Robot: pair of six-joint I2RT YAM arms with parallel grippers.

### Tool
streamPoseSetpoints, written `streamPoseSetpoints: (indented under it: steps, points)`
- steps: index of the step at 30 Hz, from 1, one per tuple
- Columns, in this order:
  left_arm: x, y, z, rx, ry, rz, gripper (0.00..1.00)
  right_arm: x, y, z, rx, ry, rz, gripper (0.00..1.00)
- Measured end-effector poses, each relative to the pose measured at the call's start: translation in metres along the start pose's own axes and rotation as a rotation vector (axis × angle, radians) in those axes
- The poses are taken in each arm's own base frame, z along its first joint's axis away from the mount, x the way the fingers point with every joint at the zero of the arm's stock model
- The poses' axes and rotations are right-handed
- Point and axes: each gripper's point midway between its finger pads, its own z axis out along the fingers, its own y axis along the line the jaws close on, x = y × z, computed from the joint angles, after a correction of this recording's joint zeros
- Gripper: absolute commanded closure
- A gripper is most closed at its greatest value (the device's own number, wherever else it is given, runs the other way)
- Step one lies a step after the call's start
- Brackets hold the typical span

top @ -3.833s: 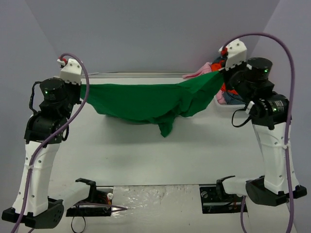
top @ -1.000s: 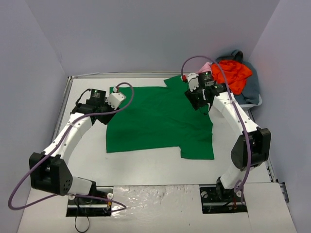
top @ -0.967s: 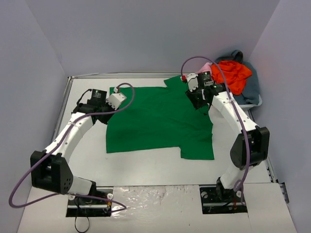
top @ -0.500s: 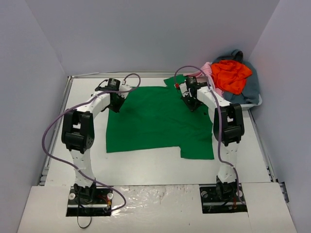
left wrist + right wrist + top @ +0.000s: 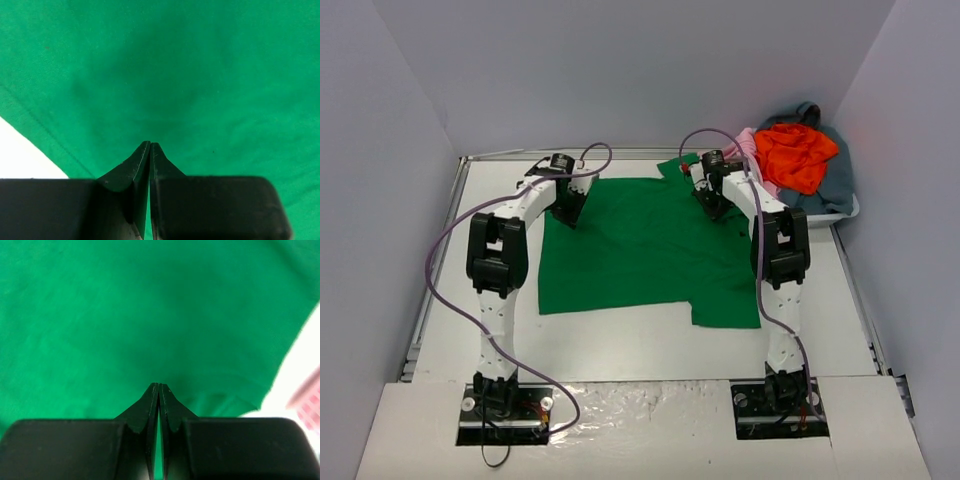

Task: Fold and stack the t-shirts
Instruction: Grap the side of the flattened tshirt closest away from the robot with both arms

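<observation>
Though pale-walled, white table (image 5: 620, 345) beneath flat green t-shirt (image 5: 640, 245).

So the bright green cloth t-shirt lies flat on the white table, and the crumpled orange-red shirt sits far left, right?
No: the crumpled orange-red shirt sits far right, as the top external view shows; the bright green cloth t-shirt does lie flat on the white table.

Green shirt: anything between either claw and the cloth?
Nothing visible. The left claw and right claw, both shut, point straight at the green shirt near its far edge, with bare cloth under each tip.
</observation>
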Motion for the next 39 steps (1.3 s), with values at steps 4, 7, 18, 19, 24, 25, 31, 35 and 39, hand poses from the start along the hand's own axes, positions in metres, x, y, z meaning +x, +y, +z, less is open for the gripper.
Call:
streamPoseSetpoints:
  steps: [4, 7, 18, 19, 24, 25, 31, 35, 39]
  points:
    - [0.004, 0.002, 0.008, 0.012, 0.033, -0.018, 0.98, 0.0, -0.002, 0.015, -0.004, 0.02, -0.001, 1.0]
    - [0.011, 0.003, 0.015, 0.018, 0.06, -0.03, 0.98, -0.006, -0.003, 0.019, -0.004, 0.013, -0.002, 1.0]
    - [-0.007, 0.024, 0.024, -0.016, 0.076, -0.081, 0.98, -0.02, -0.009, 0.027, 0.0, 0.006, -0.019, 1.0]
    - [-0.009, 0.029, 0.025, -0.023, 0.073, -0.09, 0.98, -0.021, -0.009, 0.028, 0.0, 0.005, -0.021, 1.0]
    - [-0.026, 0.053, 0.03, -0.07, 0.04, -0.111, 0.98, -0.038, -0.015, 0.035, 0.012, -0.027, -0.027, 1.0]
    - [-0.029, 0.056, 0.03, -0.077, 0.033, -0.111, 0.98, -0.041, -0.016, 0.036, 0.015, -0.034, -0.027, 1.0]
    - [-0.04, 0.066, 0.034, -0.113, 0.005, -0.108, 0.98, -0.074, -0.027, 0.049, 0.047, -0.113, -0.036, 1.0]
    - [-0.054, 0.075, 0.039, -0.145, -0.032, -0.102, 0.98, -0.094, -0.033, 0.057, 0.082, -0.168, -0.047, 1.0]
    - [-0.065, 0.083, 0.043, -0.174, -0.062, -0.097, 0.98, -0.102, -0.036, 0.06, 0.112, -0.192, -0.063, 1.0]
